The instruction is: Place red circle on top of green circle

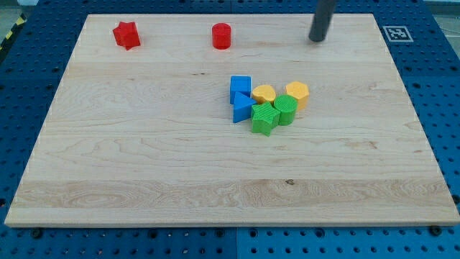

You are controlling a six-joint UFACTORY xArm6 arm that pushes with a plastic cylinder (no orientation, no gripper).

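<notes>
Camera view: my tip (316,39) near desk (108,165) top edge, right of red circle block (221,36). No gripper here. Best route behind red, then push toward green circle block (286,109) mid-desk.

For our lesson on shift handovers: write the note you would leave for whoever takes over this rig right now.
My tip: near the view's top right, touching no block, well right of the red circle.
Red circle: alone near the top edge, centre-left of my tip.
Green circle: mid-board, packed in a cluster with a green star, two blue blocks and two yellow blocks.
Done: nothing visible; the circles are far apart.
Left: push the red circle down and right to the green circle.
</notes>
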